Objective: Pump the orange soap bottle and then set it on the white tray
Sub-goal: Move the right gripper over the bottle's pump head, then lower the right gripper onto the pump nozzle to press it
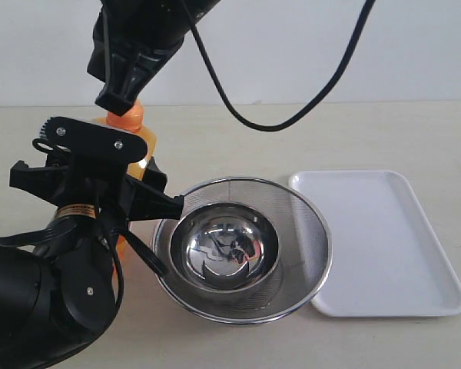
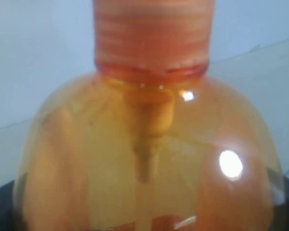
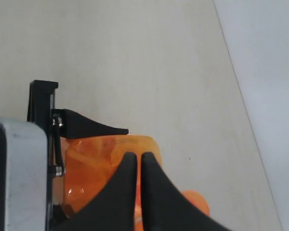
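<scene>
Nearest, the left hand (image 1: 138,175) grasps the orange soap bottle (image 1: 147,146), which is upright just left of the mesh strainer (image 1: 311,223). The bottle's dip tube shows through its translucent wall. A steel bowl (image 1: 223,246) sits inside the strainer. The white tray (image 1: 384,246) lies on the table (image 1: 292,131), just right of the strainer. Farther back, the right hand (image 3: 136,156), clenched, rests on the pump head (image 1: 131,119).

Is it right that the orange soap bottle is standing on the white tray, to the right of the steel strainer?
Not quite. The orange soap bottle is not on the white tray. It stands on the table, to the left of the steel strainer. The tray itself does lie to the right of the strainer. The exterior view shows this.
</scene>
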You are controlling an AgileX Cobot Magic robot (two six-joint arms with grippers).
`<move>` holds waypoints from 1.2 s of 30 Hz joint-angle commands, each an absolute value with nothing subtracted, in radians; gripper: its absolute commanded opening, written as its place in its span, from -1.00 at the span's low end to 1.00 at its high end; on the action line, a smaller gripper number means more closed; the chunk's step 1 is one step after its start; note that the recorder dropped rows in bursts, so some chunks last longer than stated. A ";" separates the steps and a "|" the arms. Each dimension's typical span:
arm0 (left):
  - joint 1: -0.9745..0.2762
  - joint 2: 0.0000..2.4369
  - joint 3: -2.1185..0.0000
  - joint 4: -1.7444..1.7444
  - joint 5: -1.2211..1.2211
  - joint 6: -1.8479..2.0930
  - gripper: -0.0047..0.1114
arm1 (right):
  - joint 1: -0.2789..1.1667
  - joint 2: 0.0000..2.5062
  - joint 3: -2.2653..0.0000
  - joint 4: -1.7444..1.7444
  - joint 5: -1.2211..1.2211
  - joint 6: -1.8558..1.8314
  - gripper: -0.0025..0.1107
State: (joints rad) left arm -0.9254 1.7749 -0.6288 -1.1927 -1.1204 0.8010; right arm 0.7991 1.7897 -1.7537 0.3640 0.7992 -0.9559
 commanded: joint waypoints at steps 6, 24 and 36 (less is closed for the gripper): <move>-0.930 1.770 -0.641 -1.162 -1.196 0.804 -0.84 | 0.800 1.767 -1.758 0.255 0.880 -0.844 -0.96; -0.930 1.770 -0.641 -1.162 -1.196 0.804 -0.84 | 0.800 1.767 -1.758 0.137 0.981 -0.763 -0.96; -0.930 1.770 -0.641 -1.162 -1.196 0.804 -0.84 | 0.800 1.672 -1.758 0.096 1.036 -0.741 -0.96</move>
State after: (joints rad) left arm -0.9254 1.7749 -0.6288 -1.1927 -1.1204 0.8010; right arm 0.7991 1.7104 -1.7537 0.0952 1.0402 -0.7525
